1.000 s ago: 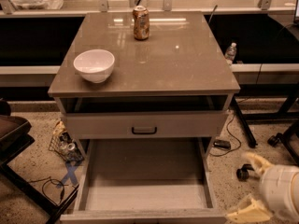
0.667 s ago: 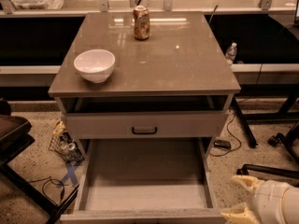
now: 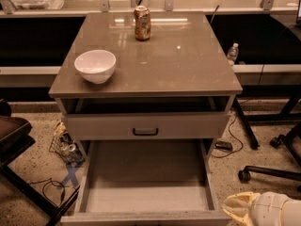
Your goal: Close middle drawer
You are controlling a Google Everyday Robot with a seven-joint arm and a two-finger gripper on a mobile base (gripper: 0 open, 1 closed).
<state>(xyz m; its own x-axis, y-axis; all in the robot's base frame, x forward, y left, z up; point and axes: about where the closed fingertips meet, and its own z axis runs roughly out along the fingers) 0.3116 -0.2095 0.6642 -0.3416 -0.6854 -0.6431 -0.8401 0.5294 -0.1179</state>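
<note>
My gripper (image 3: pixel 245 209) has sunk lower and drifted left over the last second; it now hangs just beside the front right corner of the middle drawer (image 3: pixel 141 218), which lies pulled fully out to my left; I am nearly closed and still closing; no contact yet, I judge, so the push is still ahead.

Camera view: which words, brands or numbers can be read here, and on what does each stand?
Can: printed label, too blurred to read.
Water bottle: label too small to read.
Gripper, lower right beside the open drawer: no marking visible.
Nothing can be read.
</note>
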